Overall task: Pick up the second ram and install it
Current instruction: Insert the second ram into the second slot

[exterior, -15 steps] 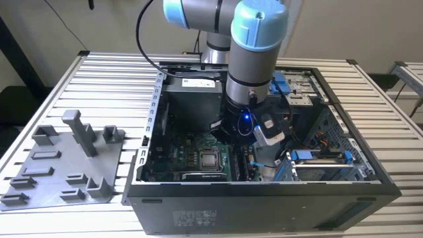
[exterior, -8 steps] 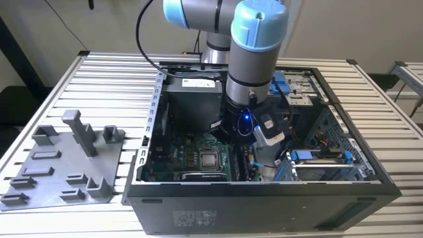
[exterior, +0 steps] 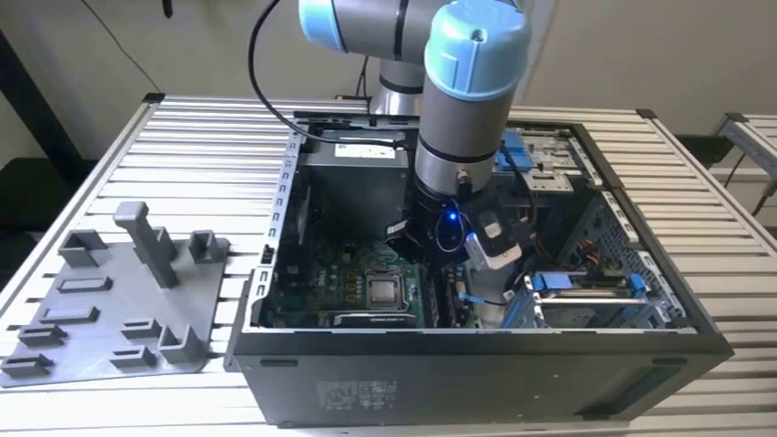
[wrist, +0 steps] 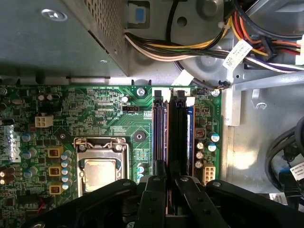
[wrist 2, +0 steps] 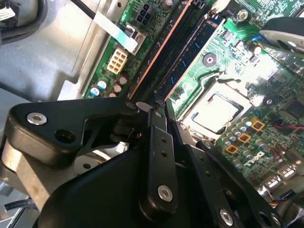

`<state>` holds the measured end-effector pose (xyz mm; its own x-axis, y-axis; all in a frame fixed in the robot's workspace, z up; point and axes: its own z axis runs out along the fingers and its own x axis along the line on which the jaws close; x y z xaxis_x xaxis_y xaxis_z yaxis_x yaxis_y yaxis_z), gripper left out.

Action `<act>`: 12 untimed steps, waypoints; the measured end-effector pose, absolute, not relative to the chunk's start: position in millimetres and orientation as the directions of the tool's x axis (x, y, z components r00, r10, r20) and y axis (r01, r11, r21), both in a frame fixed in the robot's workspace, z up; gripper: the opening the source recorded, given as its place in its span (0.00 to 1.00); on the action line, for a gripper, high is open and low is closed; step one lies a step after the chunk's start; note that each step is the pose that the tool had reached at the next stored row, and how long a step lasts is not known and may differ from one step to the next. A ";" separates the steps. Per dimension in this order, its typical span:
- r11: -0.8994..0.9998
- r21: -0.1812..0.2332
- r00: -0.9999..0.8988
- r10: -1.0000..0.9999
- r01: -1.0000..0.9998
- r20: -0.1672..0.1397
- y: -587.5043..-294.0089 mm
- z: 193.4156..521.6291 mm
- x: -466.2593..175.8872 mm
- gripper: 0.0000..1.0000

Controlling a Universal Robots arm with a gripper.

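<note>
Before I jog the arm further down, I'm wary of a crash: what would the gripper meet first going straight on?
Probably the memory slots on the motherboard: the gripper points straight at them inside the computer case. Remaining clearance is unclear.

One open computer case (exterior: 486, 364), one grey fixture tray (exterior: 109, 309), one robot arm (exterior: 468, 109); inside, one processor socket (wrist: 99, 166) and four memory slots (wrist: 176, 133).
</note>
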<state>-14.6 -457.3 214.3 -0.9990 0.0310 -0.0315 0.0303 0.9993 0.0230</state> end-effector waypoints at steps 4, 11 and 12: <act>0.999 0.041 -0.999 0.032 0.030 -0.031 -459.9 213.1 -14.6 0.14; 0.999 0.045 -0.999 0.032 0.030 -0.031 -461.4 213.1 -14.6 0.14; 0.999 0.045 -0.999 0.032 0.030 -0.031 -461.4 213.1 -14.6 0.14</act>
<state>-14.6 -461.4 213.1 -0.9990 0.0317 -0.0311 0.0303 0.9985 0.0455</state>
